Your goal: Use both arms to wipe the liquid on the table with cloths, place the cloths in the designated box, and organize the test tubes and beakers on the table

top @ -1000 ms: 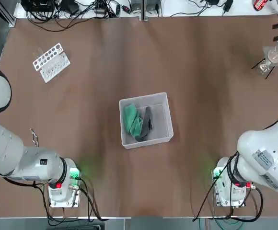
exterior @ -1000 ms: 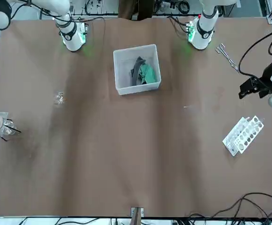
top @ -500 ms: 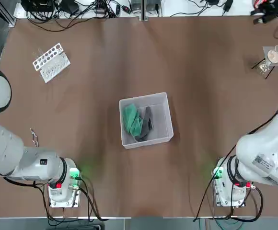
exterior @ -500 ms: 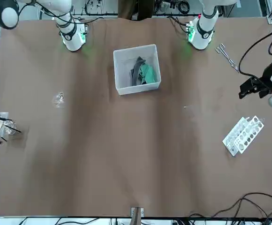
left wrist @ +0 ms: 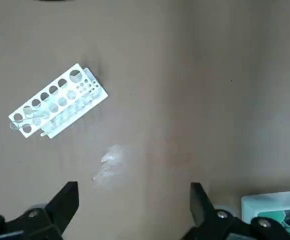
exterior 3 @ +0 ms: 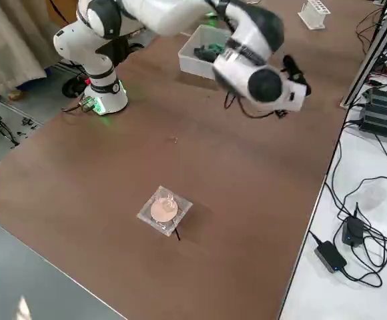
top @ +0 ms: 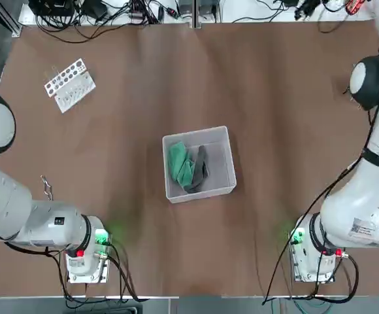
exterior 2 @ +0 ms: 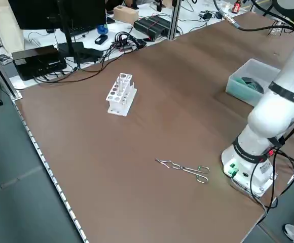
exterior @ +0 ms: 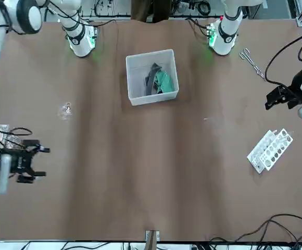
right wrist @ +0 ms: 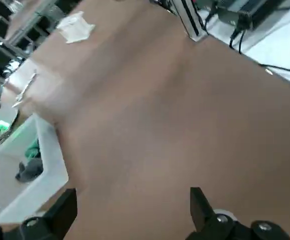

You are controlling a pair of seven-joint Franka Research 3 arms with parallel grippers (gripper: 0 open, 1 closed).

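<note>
Spanning the whole work area, the brown bench (top: 274, 98) carries the lot. Right arm (top: 372, 150) reaches over its right side; right pincer (right wrist: 134, 192) is open, empty, beside the beaker setup. Left arm (top: 32, 216) is parked at the left edge, left pincer (left wrist: 134, 190) open and empty over the left side. Box (top: 221, 190) sits mid-bench, towards the bases: light, thin plastic, would flex and slide if knocked; take it by a wall. White rack (top: 70, 85) stands far left: stiff, light, probably tippy; grip the frame, clear of the holes. Green cloth (top: 180, 164) and dark grey cloth (top: 198, 170) are both in the box, limp and light, so pinching a fold would do; wiping looks done, though a shiny patch (left wrist: 112, 157) near the rack could be leftover liquid. Metal tongs (exterior 2: 185, 169) lie near the left base: rigid, slippery, lift by the shank. Beaker (exterior 3: 165, 196) is far right by the pale disc (exterior 3: 164, 210): glass, fragile, slick; light squeeze on the sidewall, come in level, don't clip the rim. Test tubes (left wrist: 35, 114) sit in the rack: thin, breakable, grab near the top, pull straight.
</note>
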